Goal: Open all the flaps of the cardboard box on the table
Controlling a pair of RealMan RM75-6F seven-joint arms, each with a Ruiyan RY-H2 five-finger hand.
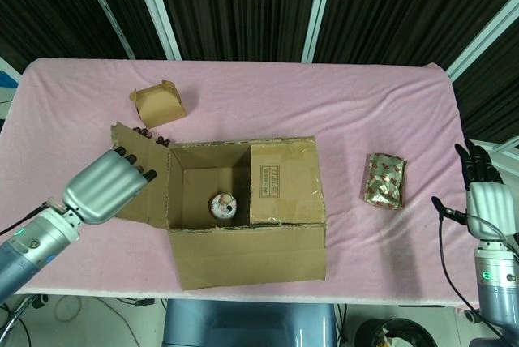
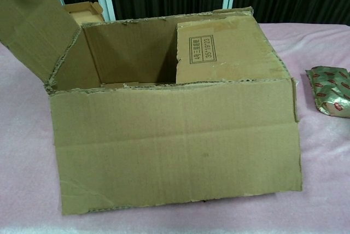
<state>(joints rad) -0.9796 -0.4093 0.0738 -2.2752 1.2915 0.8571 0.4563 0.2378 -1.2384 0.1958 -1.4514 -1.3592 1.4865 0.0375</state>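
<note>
1. The cardboard box [image 1: 243, 209] sits near the centre of the pink surface [image 1: 324, 112], slightly toward 6 o'clock. Its front flap [image 2: 175, 141] hangs down and out over the near side.
2. The left flap [image 1: 139, 173] is folded outward toward 9 o'clock; in the chest view it stands tilted up and away from the opening. The right flap [image 1: 284, 181], the one with a printed stamp, lies over the right half of the opening and is not yet opened. I cannot tell how the rear flap stands.
3. Inside, on the box floor, a small round item [image 1: 223, 205] shows through the uncovered left half.
4. Your left hand [image 1: 105, 185] is at 9 o'clock of the box, fingers [image 1: 134, 164] curled loosely over the outer edge of the left flap, resting on it; no firm grip is visible. Your right hand [image 1: 485, 189] is at 3 o'clock, well apart from the box at the surface edge, fingers upright and close together, holding nothing.
5. Step in hand, as judged: finishing the left flap. Next: reach the right hand to the free edge of the stamped flap near the box middle, hook under it, swing it toward 3 o'clock.
6. Beyond the box: a foil packet [image 1: 386, 180] at 3 o'clock, a small carton [image 1: 157, 103] at 11 o'clock.
</note>
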